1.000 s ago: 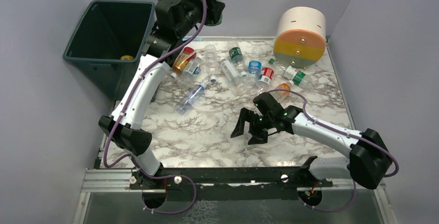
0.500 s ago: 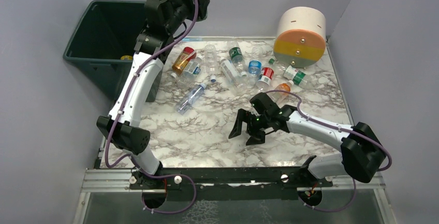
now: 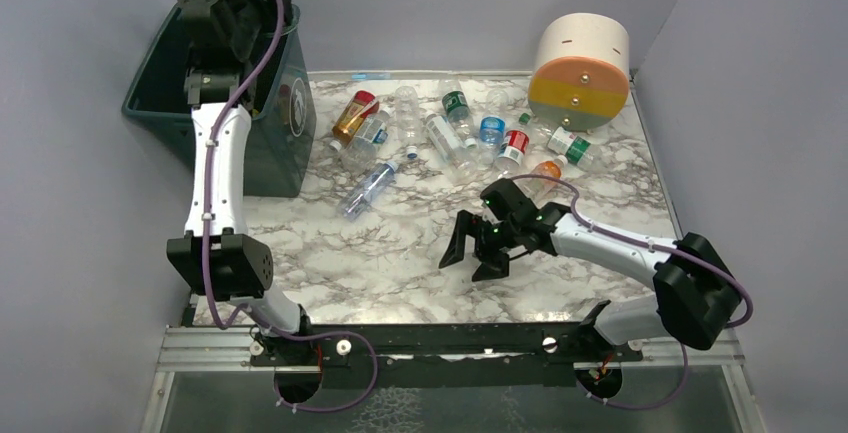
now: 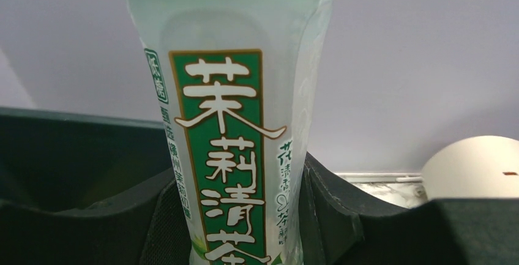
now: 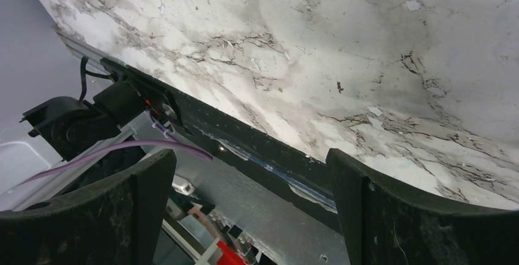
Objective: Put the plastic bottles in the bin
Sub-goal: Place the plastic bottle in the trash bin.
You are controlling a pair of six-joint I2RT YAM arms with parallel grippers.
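The left gripper (image 4: 245, 228) is clamped on a clear green-labelled bottle (image 4: 223, 124) whose long axis runs straight out between the fingers. It hangs over the far right part of the bin (image 3: 150, 93) at the worktop's far left corner. The open mouth seems to lie beneath, so letting go looks like all the move needs. The right gripper (image 3: 470, 251), spread wide and empty, hovers above the bare marble worktop (image 3: 370, 273) near its middle, the nearer arm to the remaining bottles (image 3: 450, 133) strewn along the far edge beside the big cylinder (image 3: 580, 68).
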